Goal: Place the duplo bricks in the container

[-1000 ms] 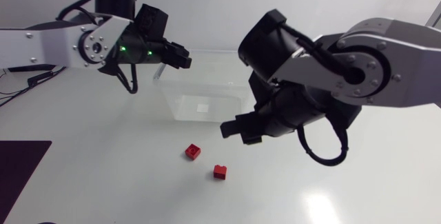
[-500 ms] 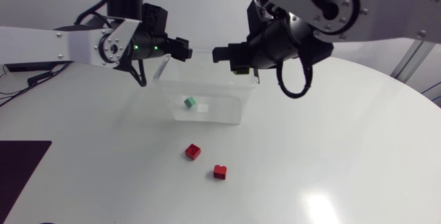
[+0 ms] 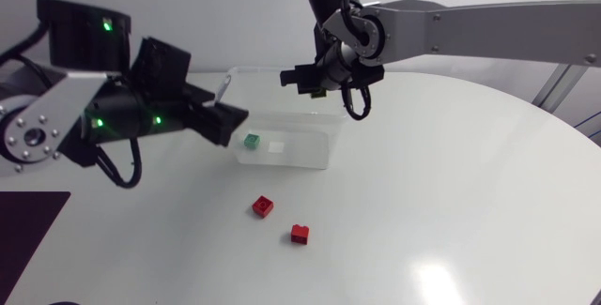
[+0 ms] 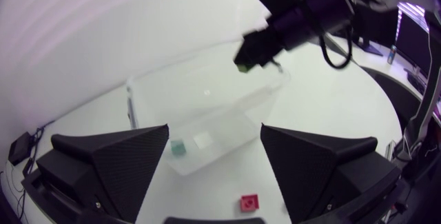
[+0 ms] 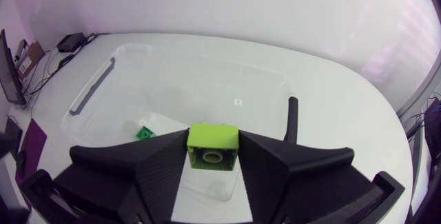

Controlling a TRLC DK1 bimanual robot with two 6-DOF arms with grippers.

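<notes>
A clear plastic container point(image 3: 282, 158) stands mid-table with a teal-green brick point(image 3: 252, 141) lying inside it. My right gripper point(image 3: 302, 80) hangs high at the container, short of its far rim, shut on a lime-green brick point(image 5: 213, 148) that both fingers touch from the sides. My left gripper point(image 3: 228, 117) is at the container's left end, open and empty, its fingers point(image 4: 117, 162) wide apart in the left wrist view. That view looks down on the container point(image 4: 272, 96), the teal-green brick point(image 4: 178, 147) and the right gripper point(image 4: 258, 45). Two red bricks point(image 3: 263, 206) point(image 3: 300, 234) lie on the table before the container.
A dark mat point(image 3: 28, 230) covers the table's front left corner. One red brick point(image 4: 249, 202) shows under the left gripper. The teal-green brick point(image 5: 145, 134) lies by the container's left wall point(image 5: 89, 93) in the right wrist view.
The left gripper opened and the teal-green brick dropped into the container; that arm then drew back leftward. The right arm swung from before the container up to it with the lime-green brick.
</notes>
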